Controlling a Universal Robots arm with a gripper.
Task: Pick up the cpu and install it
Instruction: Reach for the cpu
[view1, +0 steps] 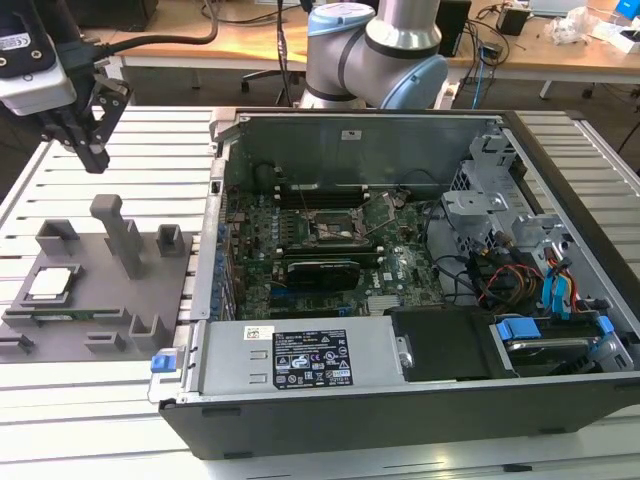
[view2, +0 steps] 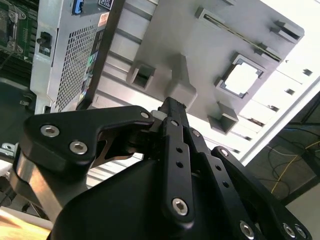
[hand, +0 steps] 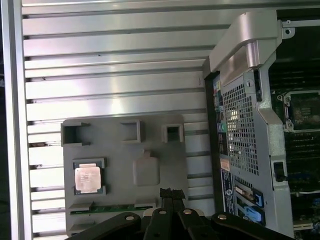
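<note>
The pincer hangs above the slatted table, and in both wrist views its two black fingertips stand together with nothing between them. Below the pincer sits a grey fixture with several pockets. One square pocket of it holds the cpu, well apart from the fingertips and lower than them. A long slot just beside that pocket holds a thin green board. The cpu lies flat with its silvery metal top upward and its edges parallel to the pocket walls. It looks almost square, so I cannot tell a long axis. Far from the pincer, toward the exterior view's right, the open computer case holds a motherboard with a metal-framed socket, a black card and coloured cables
</note>
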